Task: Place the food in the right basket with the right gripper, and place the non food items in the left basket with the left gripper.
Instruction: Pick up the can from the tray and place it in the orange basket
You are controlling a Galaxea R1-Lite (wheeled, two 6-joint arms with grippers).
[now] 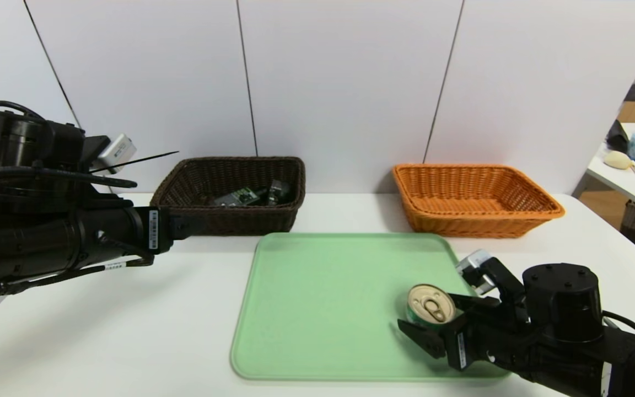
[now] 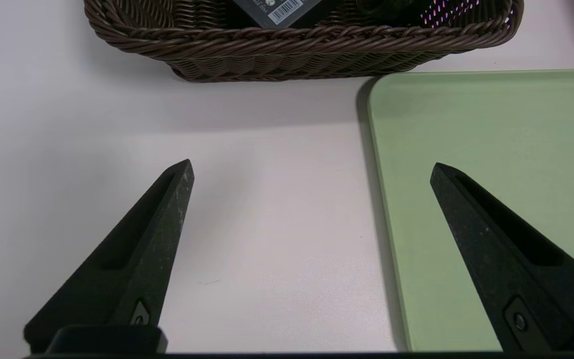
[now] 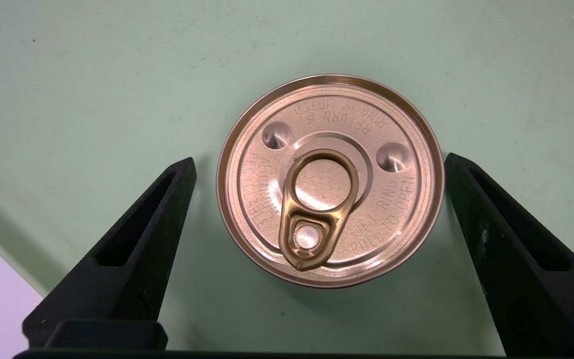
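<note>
We are seeing a pale green tray point(image 1: 323, 309) lying flat on the white surface point(image 1: 130, 331), reaching close to its near edge.

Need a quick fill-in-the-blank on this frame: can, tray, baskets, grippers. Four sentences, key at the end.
1. The can stands on the green ____.
2. The right gripper is open with one finger on each ____ of the can.
3. The black bottle lies in the ____ basket.
4. The orange basket holds ____, and the left gripper is open above the table.

Missing words: tray; side; brown; nothing
</note>
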